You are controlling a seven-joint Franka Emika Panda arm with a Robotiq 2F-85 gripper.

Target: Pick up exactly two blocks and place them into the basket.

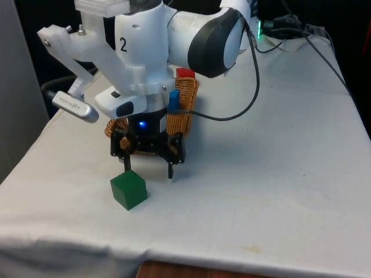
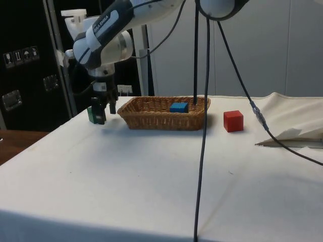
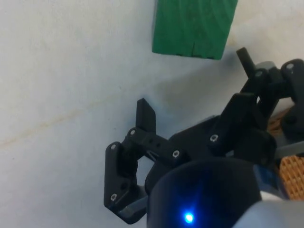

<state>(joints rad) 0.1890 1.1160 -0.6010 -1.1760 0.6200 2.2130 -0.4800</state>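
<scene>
A green block [image 1: 128, 189] [image 2: 91, 114] [image 3: 194, 26] sits on the white cloth near the front edge. My gripper [image 1: 149, 168] [image 2: 100, 119] [image 3: 194, 85] hovers low over the cloth just behind the block, open, with nothing between its fingers. Behind the gripper stands the wicker basket [image 1: 181, 119] [image 2: 164, 115] [image 3: 290, 173], and a blue block [image 1: 173, 99] [image 2: 178, 107] lies inside it. A red block [image 1: 185, 72] [image 2: 233, 121] rests on the cloth beyond the basket's far end.
A black cable [image 1: 255, 87] [image 2: 202, 151] hangs from the arm and trails over the table past the basket. In the side view a raised fold of cloth [image 2: 298, 118] lies beyond the red block. The table's front edge [image 1: 174, 263] is close to the green block.
</scene>
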